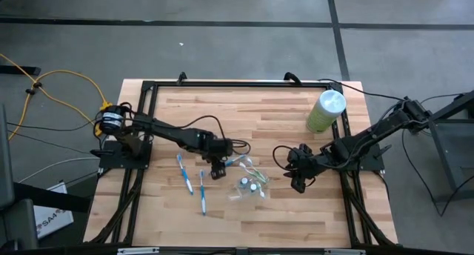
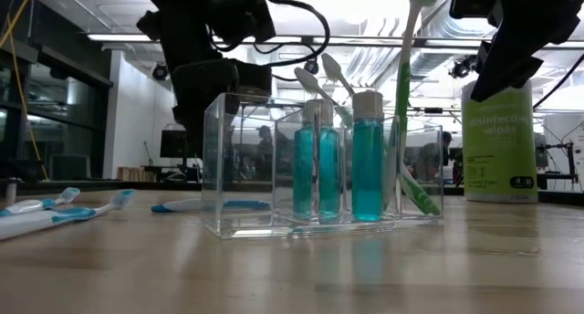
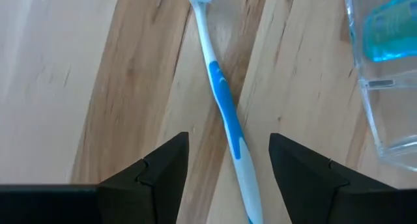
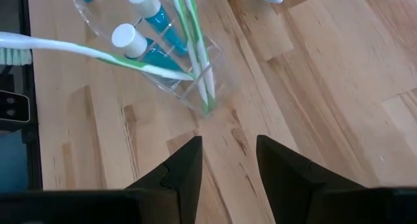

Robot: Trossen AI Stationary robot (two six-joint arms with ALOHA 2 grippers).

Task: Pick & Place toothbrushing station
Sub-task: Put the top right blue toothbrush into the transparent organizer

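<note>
We see the left pincer [image 1: 216, 168] spread wide and empty, poised just above a blue-and-white plastic toothbrush [image 3: 225, 113] that lies flat on the pale wooden plank counter [image 1: 259, 110]; in the left wrist view the handle runs between the two dark fingers [image 3: 163, 168] without touching either. Just beside this pincer stands the toothbrushing station [image 2: 319, 168], a small clear rectangular plastic tray with upright walls and several compartments, set a little in front of the counter's middle. In the low view we count narrow teal containers with white caps [image 2: 368, 159] standing upright in its middle compartments, and green-and-white toothbrushes [image 2: 409, 104] leaning out of its end compartment, while the end compartment on the other side looks empty. On the far side of the tray from the left pincer we find the right pincer [image 1: 298, 179], hanging above bare counter near the tray, its fingers [image 4: 179, 168] parted and gripping nothing; the right wrist view looks down past them onto the tray's corner where the green brushes stand. Farther out, two more blue-and-white toothbrushes [image 1: 184, 173] lie loose on the counter to the left of the tray, well apart from it. A tall pale-green cylinder of wipes with a white top [image 1: 326, 111] stands upright near the counter's far right corner.
</note>
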